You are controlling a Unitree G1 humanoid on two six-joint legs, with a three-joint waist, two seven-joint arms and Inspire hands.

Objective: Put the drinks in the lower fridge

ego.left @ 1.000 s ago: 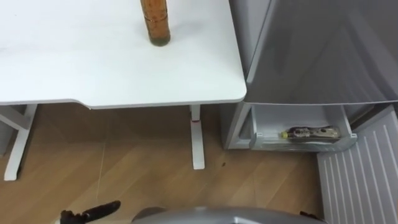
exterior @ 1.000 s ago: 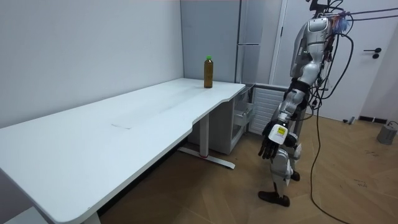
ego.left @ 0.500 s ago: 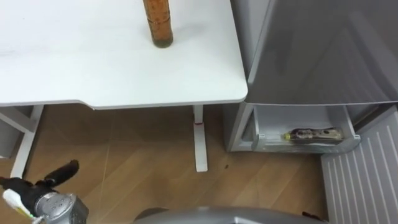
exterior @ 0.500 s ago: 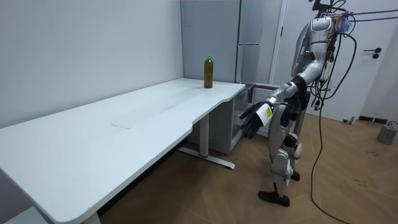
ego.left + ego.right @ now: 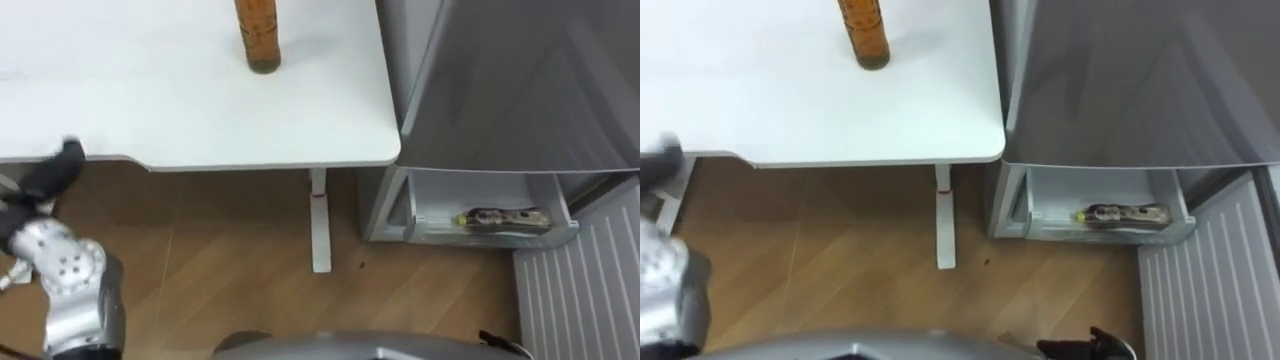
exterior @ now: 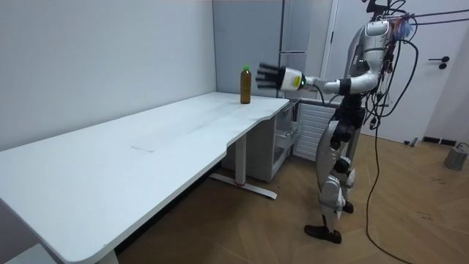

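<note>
An amber drink bottle [image 5: 258, 40] with a green cap [image 6: 246, 68] stands upright on the white table [image 5: 150, 110], near its end by the fridge. My left hand [image 6: 270, 77] is raised to bottle height with its fingers spread open, a short way from the bottle and not touching it. In the left eye view the left hand [image 5: 45, 185] comes in at the left, over the table's front edge. Another bottle [image 5: 500, 217] lies in the open lower fridge drawer [image 5: 430, 190]. My right hand [image 5: 1090, 347] shows low at the bottom edge.
The grey fridge [image 5: 520, 80] stands right of the table, its lower door [image 5: 585, 290] swung open at the right with the ribbed inner side showing. A white table leg [image 5: 319, 225] stands on the wooden floor between me and the fridge. I stand at the table's end.
My left arm has swung up from beside my leg to table height, towards the bottle on the table. The bottles and the drawer have not moved.
</note>
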